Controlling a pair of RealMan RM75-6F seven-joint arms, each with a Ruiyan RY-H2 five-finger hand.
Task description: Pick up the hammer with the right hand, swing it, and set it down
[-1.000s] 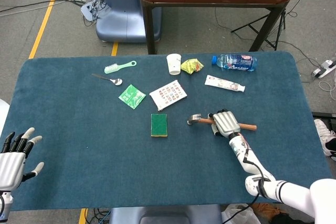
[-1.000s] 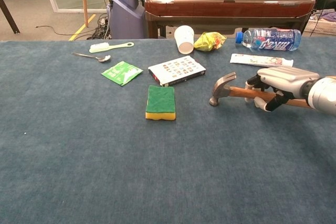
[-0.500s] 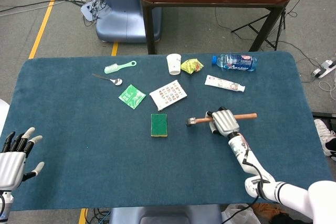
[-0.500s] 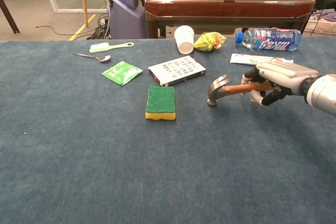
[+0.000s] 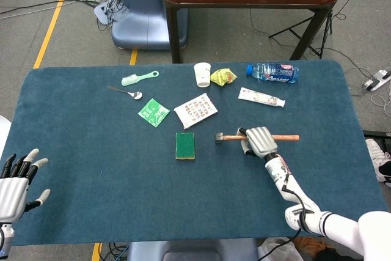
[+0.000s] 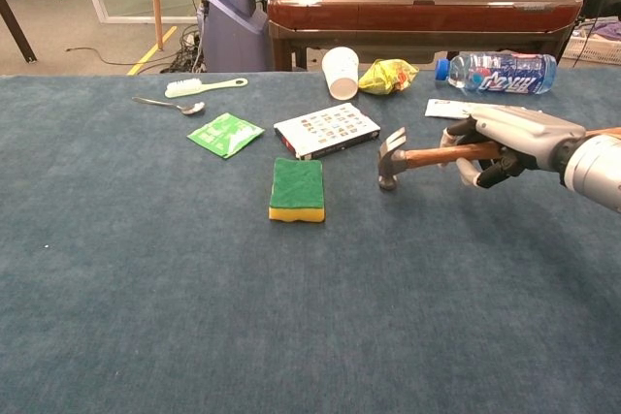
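head view: right robot hand [image 5: 260, 142] grips hammer [image 5: 256, 137] mid-handle, toward tabletop [image 5: 91, 169] right edge; left robot hand [image 5: 15, 178] spread, holding nothing | chest view: hammer head hangs clear of cloth | pickup done; swing, set-down left

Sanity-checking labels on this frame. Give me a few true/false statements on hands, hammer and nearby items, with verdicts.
1. The right hand holds the hammer by its handle. True.
2. The hammer head rests on the sponge. False: it hangs clear of the cloth, to the right of the sponge.
3. The left hand is open and holds nothing. True.
4. The paper cup lies on its side. False: it stands upside down.
5. The water bottle lies on its side. True.
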